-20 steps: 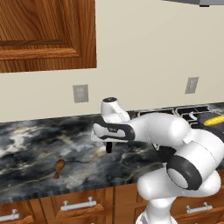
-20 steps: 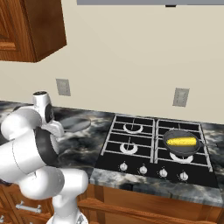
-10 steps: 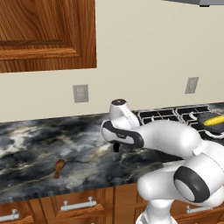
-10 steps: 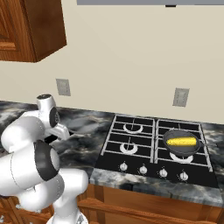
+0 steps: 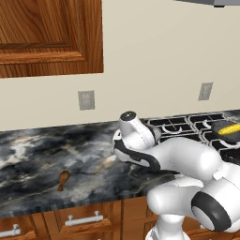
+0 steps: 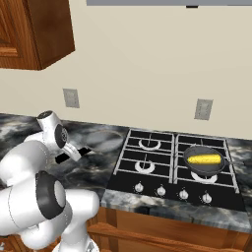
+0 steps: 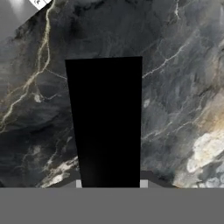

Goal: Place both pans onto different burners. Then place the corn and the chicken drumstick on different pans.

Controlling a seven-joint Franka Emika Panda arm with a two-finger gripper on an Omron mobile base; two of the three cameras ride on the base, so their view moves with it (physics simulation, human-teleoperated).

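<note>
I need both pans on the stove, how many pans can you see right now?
2: a dark pan holding corn on the front right burner, a light pan on the counter left of the stove.

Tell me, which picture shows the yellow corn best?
The right base view. There the corn lies whole inside the dark pan on the front right burner. The left base view catches just part of it at the right edge, still in its pan.

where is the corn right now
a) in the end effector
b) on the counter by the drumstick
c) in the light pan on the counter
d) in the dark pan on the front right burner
d: the right base view shows the yellow corn lying in the dark pan over the front right burner.
</note>
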